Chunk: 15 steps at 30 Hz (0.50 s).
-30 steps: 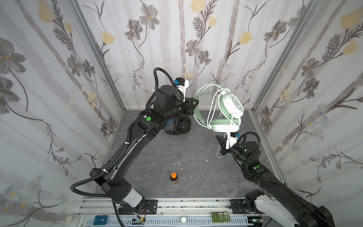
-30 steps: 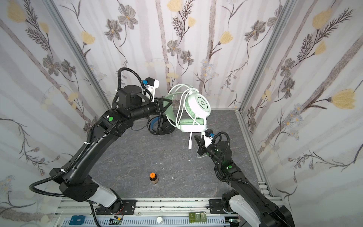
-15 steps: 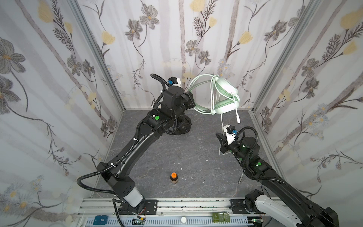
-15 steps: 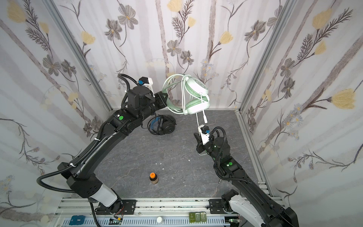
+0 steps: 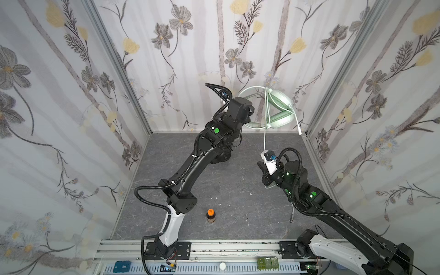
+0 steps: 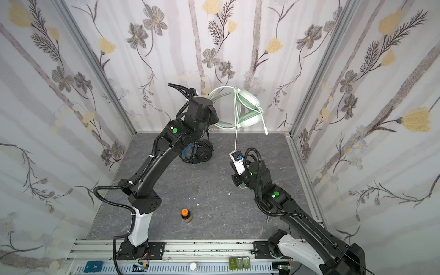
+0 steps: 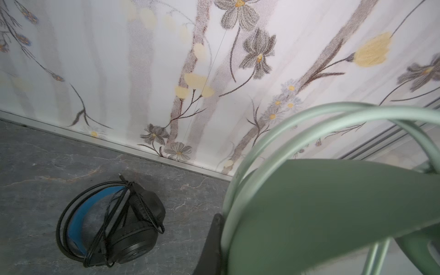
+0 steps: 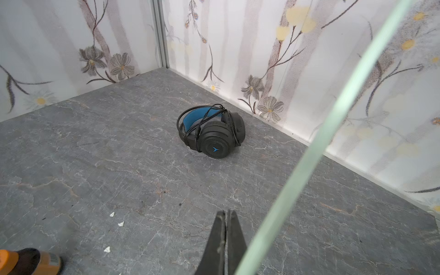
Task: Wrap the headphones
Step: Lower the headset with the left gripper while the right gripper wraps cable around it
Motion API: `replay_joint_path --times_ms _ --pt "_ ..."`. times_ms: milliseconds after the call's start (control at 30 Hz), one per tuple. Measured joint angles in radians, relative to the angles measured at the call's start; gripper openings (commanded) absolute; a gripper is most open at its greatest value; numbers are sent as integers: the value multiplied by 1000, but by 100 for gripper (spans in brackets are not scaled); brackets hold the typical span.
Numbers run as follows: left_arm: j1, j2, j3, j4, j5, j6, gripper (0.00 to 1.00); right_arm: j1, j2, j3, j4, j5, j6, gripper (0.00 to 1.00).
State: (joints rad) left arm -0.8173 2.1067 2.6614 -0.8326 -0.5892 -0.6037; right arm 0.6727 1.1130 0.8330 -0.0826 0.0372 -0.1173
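The mint green headphones (image 5: 279,107) (image 6: 247,107) hang in the air by the back wall. My left gripper (image 5: 248,113) (image 7: 221,242) is shut on their headband (image 7: 333,202); only one black finger shows beside it. Their white-green cable (image 5: 264,140) (image 8: 333,119) runs taut down to my right gripper (image 5: 259,163) (image 8: 225,214), which is shut on it, and the plug end (image 5: 291,217) dangles under that arm. The black headphones (image 6: 198,153) (image 7: 112,228) (image 8: 212,132), cable wound around them, lie on the floor below the left arm.
A small orange-capped bottle (image 5: 210,215) (image 8: 28,262) stands on the grey floor (image 5: 238,190) near the front. A few white crumbs lie mid-floor. Flowered walls close in the back and both sides. A white stick (image 5: 298,129) hangs from an ear cup of the mint green headphones.
My left arm has swung the mint green headphones away from the right gripper toward the back wall, turning them. The cable between them has drawn out straight. The right gripper has barely moved.
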Motion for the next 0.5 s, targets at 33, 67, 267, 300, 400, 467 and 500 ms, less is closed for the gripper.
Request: replay_joint_path --times_ms 33,67,267,300,400,467,500 --pt "-5 9 0 -4 -25 23 0 4 5 19 -26 2 -4 0" --pt "-10 18 -3 -8 -53 52 0 5 11 43 -55 5 -7 0" --pt "-56 -3 -219 26 -219 279 0 8 67 193 -209 18 -15 0" --pt "-64 -15 -269 38 -232 322 0 8 78 217 -238 17 -15 0" --pt "-84 -52 -388 72 -257 454 0 3 112 286 -328 -8 -15 0" --pt "-92 -76 -447 124 -280 527 0 -4 128 325 -378 -29 -15 0" --pt "-96 -91 -483 157 -289 562 0 -12 136 345 -407 -40 -16 0"
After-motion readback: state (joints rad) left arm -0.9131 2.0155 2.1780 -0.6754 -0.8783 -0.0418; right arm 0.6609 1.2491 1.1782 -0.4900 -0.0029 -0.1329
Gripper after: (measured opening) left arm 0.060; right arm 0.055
